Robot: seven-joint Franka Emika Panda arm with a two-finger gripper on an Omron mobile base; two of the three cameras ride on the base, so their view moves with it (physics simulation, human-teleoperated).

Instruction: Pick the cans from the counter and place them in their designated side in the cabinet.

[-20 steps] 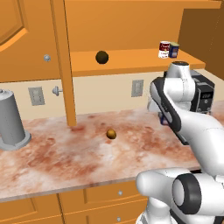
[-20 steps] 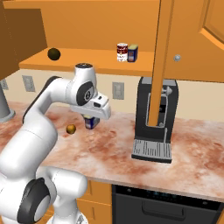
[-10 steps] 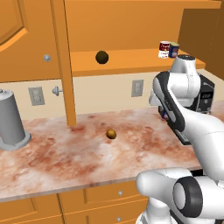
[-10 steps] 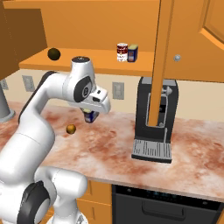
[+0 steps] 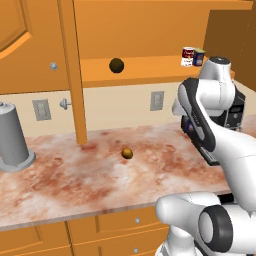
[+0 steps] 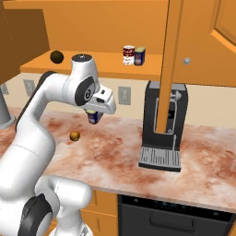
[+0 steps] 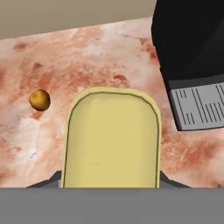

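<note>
— Where is your gripper, and what is in it?

— My gripper (image 6: pixel 93 117) hangs above the counter (image 6: pixel 120 156), in front of the wall outlet, and it is closed around a dark blue can (image 6: pixel 93 116). In the hand view the can's yellowish top (image 7: pixel 112 138) sits right between my fingers, with the marbled stone well below it.

— So that can is off the worktop?

— Yes, it is in the air, touching nothing but my fingers. From the left base view I catch only a sliver of its blue side (image 5: pixel 188 126) behind my forearm.

— And the other cans?

— Two stand upright on the flat orange shelf of the cabinet (image 6: pixel 106 62), just beside each other: the red-and-white can (image 6: pixel 128 55) to the left, the second dark blue can (image 6: pixel 139 56) to its right. They look to be touching or nearly so; I cannot tell which.

— Anything else around?

— A small brown ball (image 6: pixel 74 136) lies on the counter, to the left of my gripper and lower. A dark ball (image 6: pixel 56 56) rests on the shelf, well apart from the two cans. The black coffee machine (image 6: pixel 163 124) stands on the counter to my right, and a tall grey metal cylinder (image 5: pixel 13 135) stands far to the left.
</note>
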